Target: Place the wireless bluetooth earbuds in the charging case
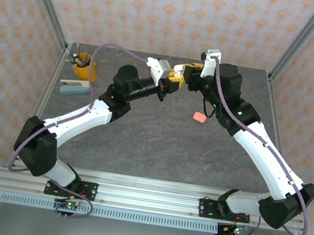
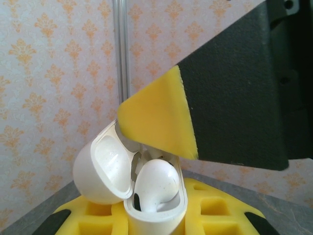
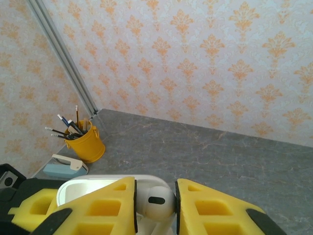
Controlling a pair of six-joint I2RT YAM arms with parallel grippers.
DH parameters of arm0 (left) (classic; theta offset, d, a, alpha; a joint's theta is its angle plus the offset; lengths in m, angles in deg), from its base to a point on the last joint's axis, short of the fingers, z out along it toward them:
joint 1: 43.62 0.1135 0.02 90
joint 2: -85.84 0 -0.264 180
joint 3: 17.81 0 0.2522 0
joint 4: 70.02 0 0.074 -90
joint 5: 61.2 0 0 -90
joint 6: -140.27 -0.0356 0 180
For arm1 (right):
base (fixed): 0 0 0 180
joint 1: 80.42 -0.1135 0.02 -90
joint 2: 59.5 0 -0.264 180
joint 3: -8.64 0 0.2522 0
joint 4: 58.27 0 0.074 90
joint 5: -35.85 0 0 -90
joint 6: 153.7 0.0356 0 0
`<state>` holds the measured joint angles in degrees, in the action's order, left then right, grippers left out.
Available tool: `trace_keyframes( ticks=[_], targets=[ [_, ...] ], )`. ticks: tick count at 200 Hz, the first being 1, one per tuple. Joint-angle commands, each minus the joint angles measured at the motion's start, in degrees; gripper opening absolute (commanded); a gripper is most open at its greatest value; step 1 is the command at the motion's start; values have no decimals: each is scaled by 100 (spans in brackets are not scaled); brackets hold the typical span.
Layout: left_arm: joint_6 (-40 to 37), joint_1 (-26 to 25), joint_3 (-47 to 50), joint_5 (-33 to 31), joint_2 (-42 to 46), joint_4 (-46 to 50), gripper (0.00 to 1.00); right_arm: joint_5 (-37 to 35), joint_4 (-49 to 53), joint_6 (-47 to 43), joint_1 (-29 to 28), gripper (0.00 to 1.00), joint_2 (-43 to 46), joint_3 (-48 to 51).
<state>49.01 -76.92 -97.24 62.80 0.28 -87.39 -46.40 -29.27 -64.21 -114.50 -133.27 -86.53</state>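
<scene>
The white charging case (image 2: 161, 218) is open, its lid (image 2: 98, 171) swung back to the left. My left gripper (image 2: 156, 226) is shut on the case body and holds it above the table. A white earbud (image 2: 156, 183) sits head-up in the case's well, right under a yellow finger (image 2: 156, 115) of the right gripper. My right gripper (image 3: 155, 205) is shut on a white earbud (image 3: 154, 201), pads on both sides of its head, directly over the case (image 3: 93, 183). The two grippers meet at the back centre, left gripper (image 1: 169, 83) and right gripper (image 1: 186, 70).
A salmon-pink pebble-shaped object (image 1: 200, 117) lies on the grey table below the right arm. A yellow pencil cup (image 1: 83, 70) and a pale blue and white object (image 1: 74, 87) stand at the back left. Metal frame posts and patterned walls close in the table.
</scene>
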Motion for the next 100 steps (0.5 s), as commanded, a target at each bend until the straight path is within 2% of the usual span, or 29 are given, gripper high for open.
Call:
trace_keyframes(
  ticks=[1, 67, 100],
  targets=[
    [126, -45, -205, -112, -12, -497, 0, 102, -118, 86, 22, 23, 74, 125],
    [126, -45, -214, -209, -38, -534, 0, 245, -116, 61, 23, 25, 125, 222],
    [177, -45, -222, -179, -118, -555, 0, 196, -96, 82, 13, 31, 161, 156]
  ],
)
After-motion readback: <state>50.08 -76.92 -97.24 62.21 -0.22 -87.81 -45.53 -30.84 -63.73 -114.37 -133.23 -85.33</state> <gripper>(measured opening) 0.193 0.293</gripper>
